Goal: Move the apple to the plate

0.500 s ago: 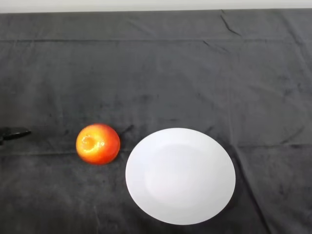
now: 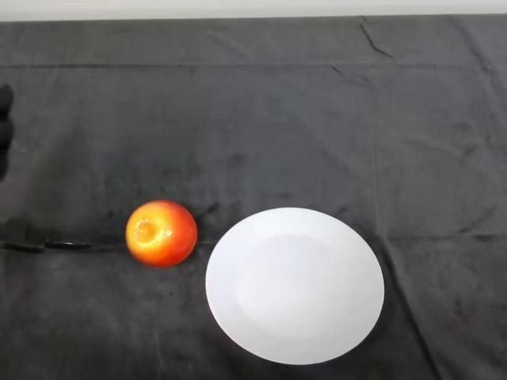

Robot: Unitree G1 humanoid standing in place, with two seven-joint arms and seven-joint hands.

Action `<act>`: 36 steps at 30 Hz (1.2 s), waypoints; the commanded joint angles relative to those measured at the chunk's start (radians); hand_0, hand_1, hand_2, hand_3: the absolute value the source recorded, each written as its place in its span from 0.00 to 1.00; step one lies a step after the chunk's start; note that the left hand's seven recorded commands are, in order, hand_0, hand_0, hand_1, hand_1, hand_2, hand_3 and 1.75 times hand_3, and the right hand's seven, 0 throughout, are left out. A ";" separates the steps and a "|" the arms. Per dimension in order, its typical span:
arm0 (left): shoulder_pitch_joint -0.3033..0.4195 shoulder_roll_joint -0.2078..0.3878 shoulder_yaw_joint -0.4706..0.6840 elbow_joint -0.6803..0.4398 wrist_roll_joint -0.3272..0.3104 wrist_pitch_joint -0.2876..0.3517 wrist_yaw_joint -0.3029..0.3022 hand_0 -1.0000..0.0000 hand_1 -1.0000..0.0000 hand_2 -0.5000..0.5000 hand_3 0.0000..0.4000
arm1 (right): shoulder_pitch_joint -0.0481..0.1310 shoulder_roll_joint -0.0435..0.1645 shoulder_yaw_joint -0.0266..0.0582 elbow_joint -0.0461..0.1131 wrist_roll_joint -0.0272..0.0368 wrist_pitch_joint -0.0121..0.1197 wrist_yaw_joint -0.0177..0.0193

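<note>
A red and orange apple [image 2: 161, 233] sits on the dark cloth at the lower left, its stem dimple facing up. A white round plate [image 2: 295, 285] lies just to the right of it, a small gap apart, and holds nothing. Only two black parts of my left hand [image 2: 5, 127] show at the far left edge, one well up and to the left of the apple, the other low, reaching toward the apple and not touching it. The rest of the hand and the arm are out of the view.
The dark cloth [image 2: 261, 127] covers the whole table, with creases running across the far side. A pale strip of the table's far edge [image 2: 253, 8] shows at the top.
The black tip of my hand at the left edge, level with the apple, has moved right, toward the apple, and slightly down. The apple and plate have stayed in place.
</note>
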 commanded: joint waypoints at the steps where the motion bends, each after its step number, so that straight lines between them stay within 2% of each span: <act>1: -0.047 -0.001 -0.024 0.027 0.022 0.011 -0.009 1.00 1.00 0.50 0.00 | 0.002 -0.032 -0.0141 -0.002 -0.0039 0.005 0.0005; 20: -0.068 -0.059 -0.088 0.049 0.100 0.010 -0.014 1.00 1.00 0.50 0.00 | 0.002 -0.032 -0.0138 -0.002 -0.0036 0.005 0.0005; 36: -0.083 -0.099 -0.134 0.070 0.156 0.023 0.011 1.00 1.00 0.50 0.00 | 0.002 -0.032 -0.0137 -0.002 -0.0034 0.005 0.0006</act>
